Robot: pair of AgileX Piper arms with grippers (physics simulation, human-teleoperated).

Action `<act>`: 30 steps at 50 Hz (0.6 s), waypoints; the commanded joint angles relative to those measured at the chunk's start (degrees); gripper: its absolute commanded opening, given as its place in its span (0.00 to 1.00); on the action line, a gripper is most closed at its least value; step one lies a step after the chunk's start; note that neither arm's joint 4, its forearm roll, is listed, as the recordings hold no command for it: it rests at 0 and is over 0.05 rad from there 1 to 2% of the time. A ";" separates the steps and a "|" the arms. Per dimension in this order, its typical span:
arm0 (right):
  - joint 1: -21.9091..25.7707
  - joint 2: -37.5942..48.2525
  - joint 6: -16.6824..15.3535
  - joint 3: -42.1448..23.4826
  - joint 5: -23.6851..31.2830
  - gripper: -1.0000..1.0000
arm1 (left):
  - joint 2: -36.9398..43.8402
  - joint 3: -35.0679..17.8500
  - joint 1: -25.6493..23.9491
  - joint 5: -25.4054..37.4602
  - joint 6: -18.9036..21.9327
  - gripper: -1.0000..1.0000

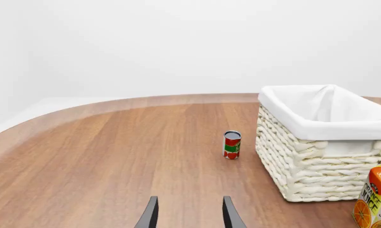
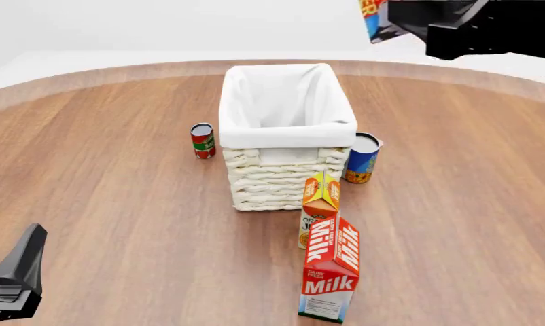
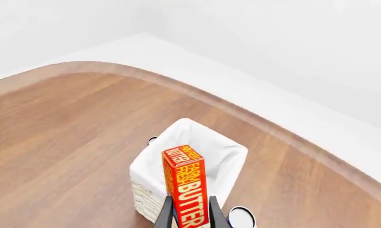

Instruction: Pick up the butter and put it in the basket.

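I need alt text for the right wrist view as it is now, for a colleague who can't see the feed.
The right gripper holds the red butter box between its fingers, high above the table, with the white-lined basket open below it. A can's top shows on the brown table beside the basket.

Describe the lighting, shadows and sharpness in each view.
Front view: even, soft light, only faint shadows beside the basket and milk carton; sharp all over. Left wrist view: crisp, no glare, table curved by the lens. Right wrist view: butter lettering sharp between the right gripper fingers, the basket and table behind blurred.
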 commanded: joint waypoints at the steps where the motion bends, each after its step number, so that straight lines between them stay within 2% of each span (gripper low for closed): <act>1: 1.45 5.00 5.26 -6.29 -3.60 0.00 | 0.00 0.00 0.00 0.00 0.00 1.00; 10: 1.16 13.55 5.09 -13.77 -1.05 0.00 | 0.00 0.00 0.00 0.00 0.00 1.00; 12: 1.58 16.61 4.63 -17.04 1.90 0.00 | 0.00 0.00 0.00 0.00 0.00 1.00; 13: 1.25 16.77 4.44 -17.83 1.28 0.00 | 0.00 0.00 0.00 0.00 0.00 1.00; 19: 0.52 22.37 2.98 -25.36 6.66 0.00 | 0.00 0.00 0.00 0.00 0.00 1.00; 23: 0.12 24.19 2.41 -27.69 8.90 0.00 | 0.00 0.00 0.00 0.00 0.00 1.00; 24: -0.20 25.84 1.68 -28.99 10.93 0.00 | 0.00 0.00 0.00 0.00 0.00 1.00; 26: -0.21 25.42 1.92 -28.82 10.56 0.00 | 0.00 0.00 0.00 0.00 0.00 1.00; 30: -1.29 27.81 1.25 -32.06 13.46 0.00 | 0.00 0.00 0.00 0.00 0.00 1.00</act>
